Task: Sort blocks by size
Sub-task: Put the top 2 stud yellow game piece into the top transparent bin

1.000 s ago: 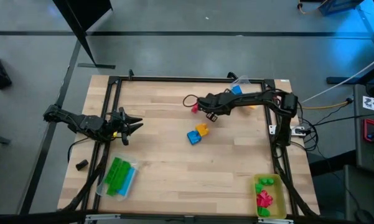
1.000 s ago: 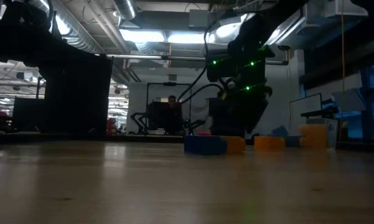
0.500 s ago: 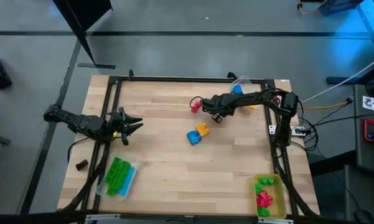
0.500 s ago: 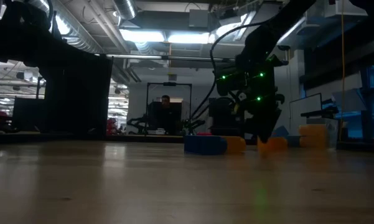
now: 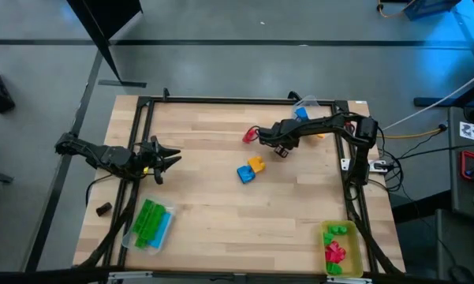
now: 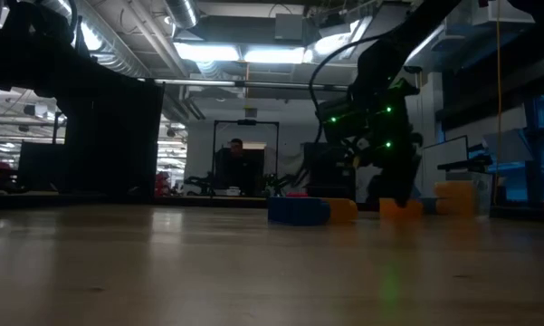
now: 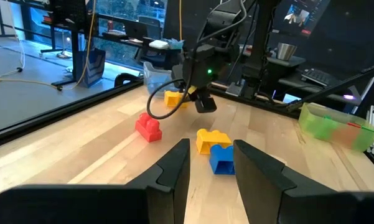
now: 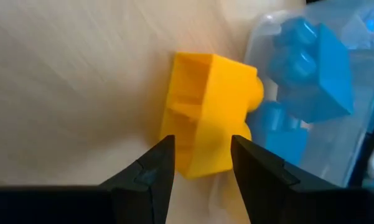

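Note:
My right gripper [image 5: 282, 149] is open and points down over a yellow brick [image 8: 211, 118] that lies on the table beside the clear tray of blue blocks [image 8: 311, 68]. Its fingertips [image 8: 165, 152] stand just short of the brick's two sides. In the low view the gripper [image 6: 398, 195] stands right above the brick [image 6: 400, 208]. In the high view the arm hides the brick. My left gripper [image 5: 172, 158] waits open and empty at the table's left edge. A red brick [image 5: 248, 136] and a yellow brick joined to a blue one [image 5: 251, 168] lie mid-table. My right gripper comes at the yellow brick from above with one finger on either side of its near end [image 8: 193, 158]. I cannot tell whether the fingers touch it. The brick rests on the table.
A clear tray of long green blocks [image 5: 150, 223] lies at the front left. A yellow-green tray [image 5: 339, 246] with green and red blocks sits at the front right. The clear tray of blue blocks [image 5: 301, 113] sits at the far right. A person shows in the room behind [image 6: 235, 149].
My right gripper has moved toward the table's right edge, away from the red brick, and has come down over the yellow brick beside the clear tray. That yellow brick has shifted a little; the other bricks lie where they were.

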### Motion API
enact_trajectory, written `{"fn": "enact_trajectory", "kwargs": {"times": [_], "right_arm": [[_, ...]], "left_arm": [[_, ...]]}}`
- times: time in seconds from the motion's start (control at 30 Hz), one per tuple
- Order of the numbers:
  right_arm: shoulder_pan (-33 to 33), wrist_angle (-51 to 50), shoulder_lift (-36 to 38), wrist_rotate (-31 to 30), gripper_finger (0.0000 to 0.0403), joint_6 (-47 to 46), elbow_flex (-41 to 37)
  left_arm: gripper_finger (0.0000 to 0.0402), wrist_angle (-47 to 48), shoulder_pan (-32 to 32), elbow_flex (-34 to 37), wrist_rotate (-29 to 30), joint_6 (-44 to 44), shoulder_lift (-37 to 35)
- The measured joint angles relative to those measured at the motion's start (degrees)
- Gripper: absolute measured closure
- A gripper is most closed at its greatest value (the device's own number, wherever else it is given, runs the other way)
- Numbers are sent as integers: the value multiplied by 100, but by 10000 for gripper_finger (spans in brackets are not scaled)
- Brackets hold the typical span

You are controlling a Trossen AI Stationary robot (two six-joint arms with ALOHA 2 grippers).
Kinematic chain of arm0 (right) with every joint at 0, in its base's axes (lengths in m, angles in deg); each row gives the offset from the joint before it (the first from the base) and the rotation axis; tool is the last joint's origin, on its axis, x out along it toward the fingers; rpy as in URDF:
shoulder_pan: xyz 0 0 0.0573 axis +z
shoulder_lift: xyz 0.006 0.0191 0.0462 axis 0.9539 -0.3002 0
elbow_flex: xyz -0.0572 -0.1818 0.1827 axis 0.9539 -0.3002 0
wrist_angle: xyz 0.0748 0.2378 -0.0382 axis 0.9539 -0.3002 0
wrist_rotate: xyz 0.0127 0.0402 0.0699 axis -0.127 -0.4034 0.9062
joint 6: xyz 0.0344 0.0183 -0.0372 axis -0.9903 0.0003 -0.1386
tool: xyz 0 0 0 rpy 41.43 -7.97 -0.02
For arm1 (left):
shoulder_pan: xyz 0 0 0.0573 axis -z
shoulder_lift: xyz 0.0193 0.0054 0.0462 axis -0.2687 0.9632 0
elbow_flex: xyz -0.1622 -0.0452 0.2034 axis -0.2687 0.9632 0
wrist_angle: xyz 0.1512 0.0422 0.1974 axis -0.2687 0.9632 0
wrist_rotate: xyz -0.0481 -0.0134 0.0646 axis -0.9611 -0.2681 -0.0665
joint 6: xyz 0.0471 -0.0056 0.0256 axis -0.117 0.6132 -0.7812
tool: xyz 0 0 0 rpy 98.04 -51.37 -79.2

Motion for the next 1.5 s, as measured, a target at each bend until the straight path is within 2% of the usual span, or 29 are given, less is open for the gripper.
{"fn": "enact_trajectory", "kwargs": {"times": [0.27,0.63,0.87,1.0,1.23,1.37,1.5], "right_arm": [[0,-51,0,-346,246,-149,-2],[-7,-8,0,-435,246,-147,-18],[-52,276,-96,-571,248,-112,-474],[-42,244,-109,-654,279,-136,-548],[-39,-29,-103,-798,383,-100,-422],[-34,-614,-125,-394,383,-84,-52],[-30,-1234,-125,-313,376,-53,464]], "left_arm": [[295,0,0,0,0,0,-2],[295,0,0,0,0,0,-2],[295,0,-2,0,2,0,0],[295,0,-1,-1,4,1,-2],[295,0,0,0,2,0,-2],[295,0,-1,0,1,1,-2],[295,0,0,0,0,0,-2]]}}
